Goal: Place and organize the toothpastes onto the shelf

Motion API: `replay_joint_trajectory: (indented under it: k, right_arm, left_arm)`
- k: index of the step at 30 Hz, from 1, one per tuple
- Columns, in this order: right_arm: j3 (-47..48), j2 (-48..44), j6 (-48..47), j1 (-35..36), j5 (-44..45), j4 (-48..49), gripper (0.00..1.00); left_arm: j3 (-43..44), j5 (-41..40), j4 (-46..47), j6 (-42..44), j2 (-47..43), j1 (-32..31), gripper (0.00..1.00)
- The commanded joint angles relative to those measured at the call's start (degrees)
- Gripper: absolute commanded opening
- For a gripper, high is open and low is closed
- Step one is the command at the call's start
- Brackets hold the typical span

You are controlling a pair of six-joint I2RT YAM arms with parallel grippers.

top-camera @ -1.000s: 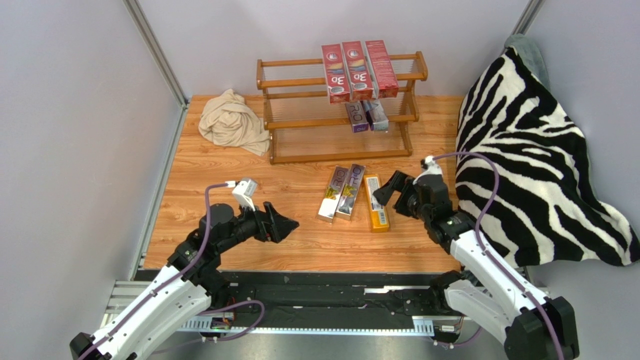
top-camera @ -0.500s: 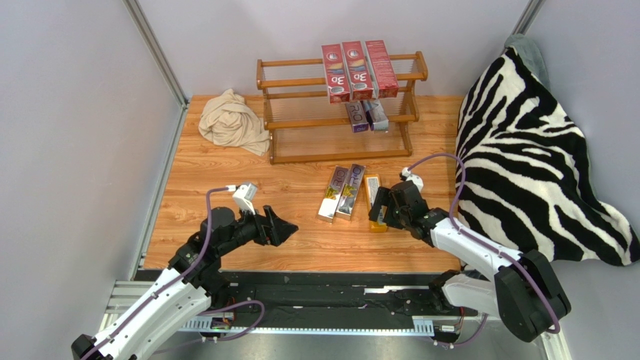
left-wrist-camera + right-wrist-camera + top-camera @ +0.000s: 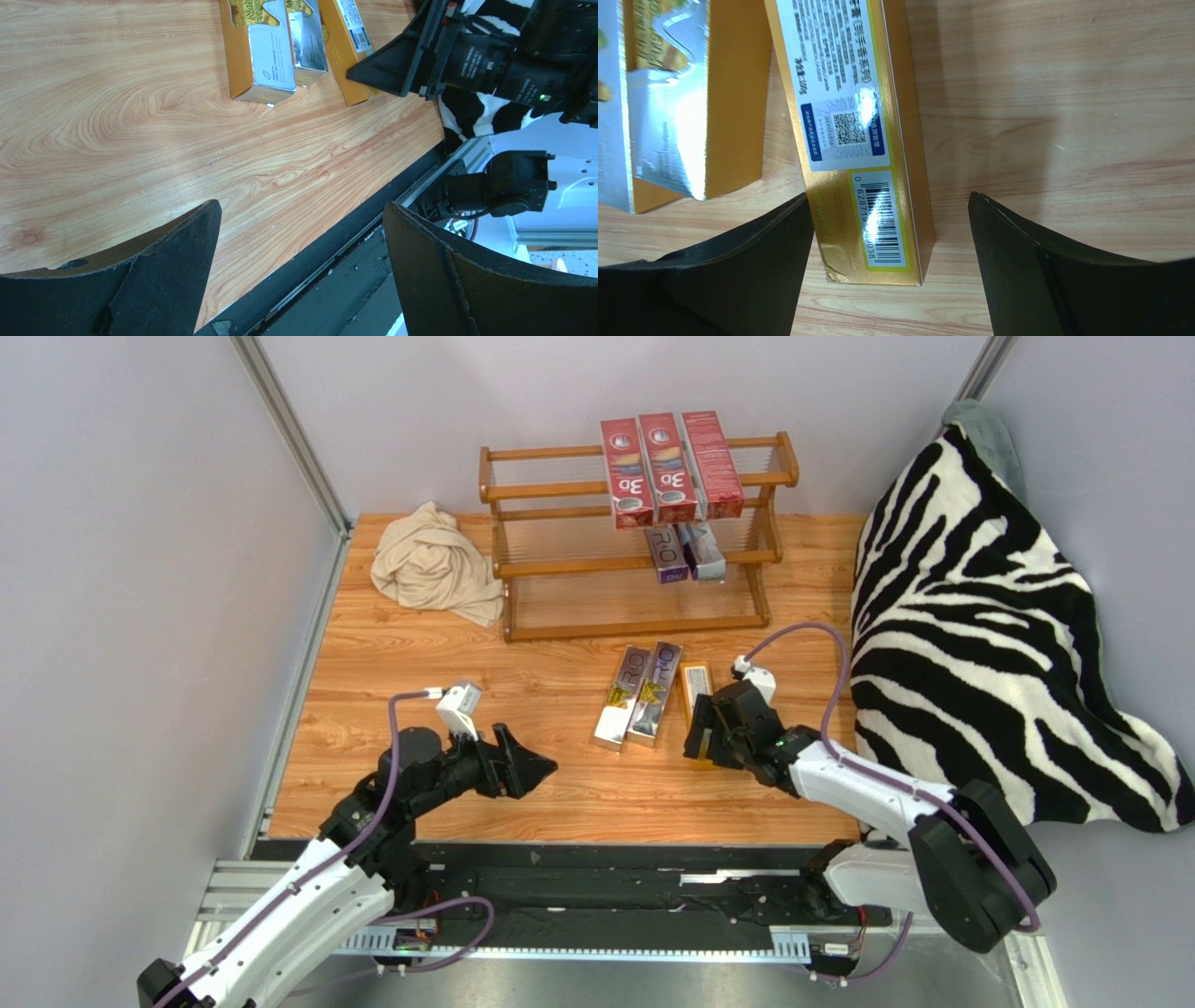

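Top external: right hand (image 3: pixel 697 732) lowered astride orange carton (image 3: pixel 693 678).

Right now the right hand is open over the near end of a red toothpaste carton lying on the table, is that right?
Not red: the right wrist view shows the right hand open over the near end of an orange toothpaste carton lying on the table.
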Motion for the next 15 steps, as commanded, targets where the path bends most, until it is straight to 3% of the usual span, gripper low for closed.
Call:
replay_joint_trajectory:
  k: [1,7,8,12,13,15]
  right_arm:
    - [1.94,4.89,0.98,2.76,5.31,1.19,0.82]
    - [3.09,8.33,1.51,4.70,9.19,0.40,0.76]
    - [2.65,7.63,1.60,4.70,9.28,0.49,0.68]
    - [2.03,5.78,1.51,4.70,9.98,0.31,0.52]
    - [2.12,5.69,1.60,4.70,10.42,-0.21,0.41]
    - [2.29,5.26,1.42,4.61,10.60,-0.57,0.40]
  left_arm:
    - [-0.66,0.73,2.51,-0.92,-0.56,-0.03,0.94]
    - [-0.66,1.08,2.07,-1.01,-0.82,-0.11,0.94]
    - [-0.75,1.00,1.98,-0.92,-1.00,-0.11,0.94]
    - [-1.01,0.65,1.80,-1.09,-1.70,-0.11,0.94]
    - [-1.19,0.65,1.89,-1.18,-1.70,-0.03,0.94]
    - [-1.19,0.73,2.15,-1.53,-1.70,-0.11,0.94]
